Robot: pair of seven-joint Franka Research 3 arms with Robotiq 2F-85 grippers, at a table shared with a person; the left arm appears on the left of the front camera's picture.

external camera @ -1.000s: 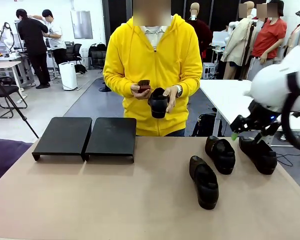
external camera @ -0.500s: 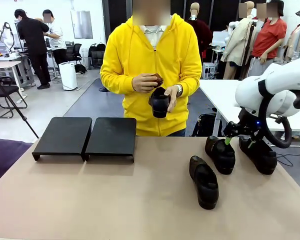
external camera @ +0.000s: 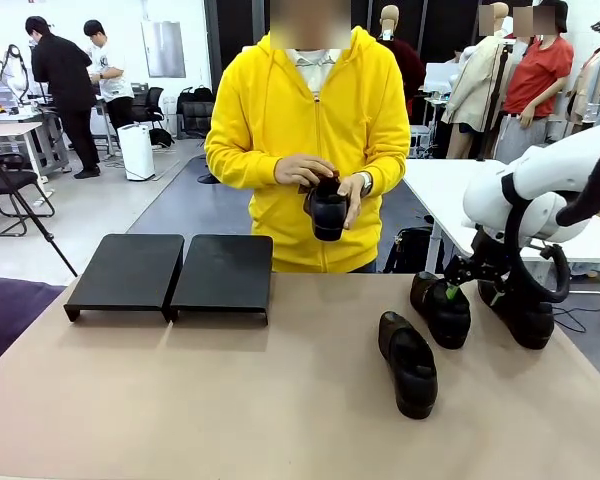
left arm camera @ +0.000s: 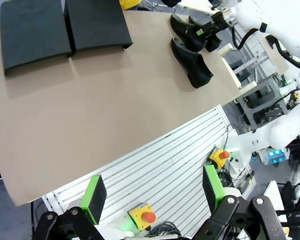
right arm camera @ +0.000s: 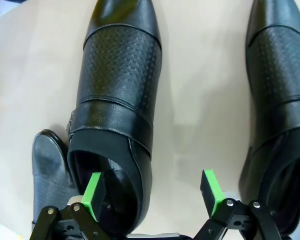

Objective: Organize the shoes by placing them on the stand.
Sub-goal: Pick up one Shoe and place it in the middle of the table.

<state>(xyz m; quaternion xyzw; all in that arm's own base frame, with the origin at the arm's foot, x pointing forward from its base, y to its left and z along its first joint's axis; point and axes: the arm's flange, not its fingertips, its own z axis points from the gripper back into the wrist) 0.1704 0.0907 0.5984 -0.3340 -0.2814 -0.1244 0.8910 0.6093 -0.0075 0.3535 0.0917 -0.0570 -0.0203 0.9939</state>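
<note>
Black glossy leather loafer (right arm camera: 117, 100) lies on the tan tabletop (external camera: 230, 400), well apart from the matte-black stand (external camera: 220, 272), with the right gripper (right arm camera: 152, 192) wide-open astride its side wall; closing shallow could let it slip free.

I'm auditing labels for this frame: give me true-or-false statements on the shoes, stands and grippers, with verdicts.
Three black glossy leather loafers lie on the tan table. True.
A loafer sits on the two flat matte-black stands. False: no shoe is on either.
The person in the yellow hoodie holds a fourth loafer. True.
The right gripper is shut on a loafer. False: it is open, straddling the middle loafer's side at the heel.
The left gripper is open. True.
</note>
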